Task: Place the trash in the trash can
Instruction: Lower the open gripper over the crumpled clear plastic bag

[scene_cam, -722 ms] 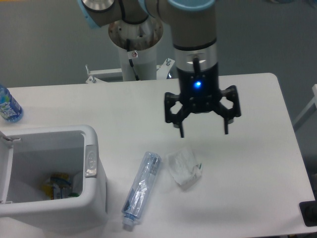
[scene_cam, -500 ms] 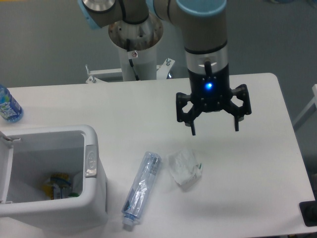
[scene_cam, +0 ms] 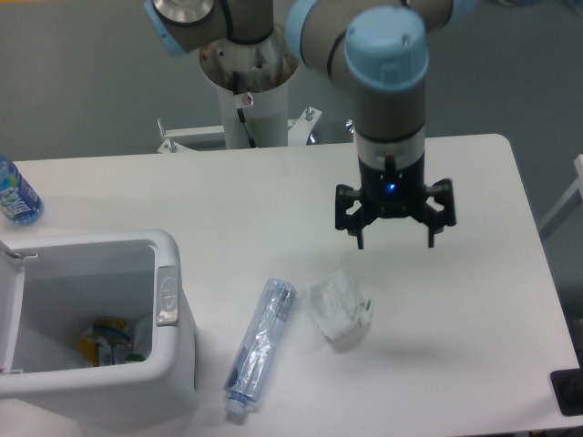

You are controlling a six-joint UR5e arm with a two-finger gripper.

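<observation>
The black two-finger gripper [scene_cam: 395,244], fingers spread and empty, hovers above the white desk [scene_cam: 492,300]; it should centre over the crumpled white paper wad [scene_cam: 340,308] before descending

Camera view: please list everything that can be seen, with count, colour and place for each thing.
Table: one, white, fills most of the view.
Trash can: one, white, grey latch, lid open, front left corner; some yellow and other rubbish inside.
Crushed bottle: one, clear, white cap, lying on the table just right of the trash can.
Paper wad: one, white, crumpled, on the table right of the crushed bottle.
Water bottle: one, blue label, far left edge.
Black object: one, lower right edge, partly cut off.
Arm: one, grey with light blue caps.
Hand: one, black, blue light, open, above the table behind the paper wad.
</observation>
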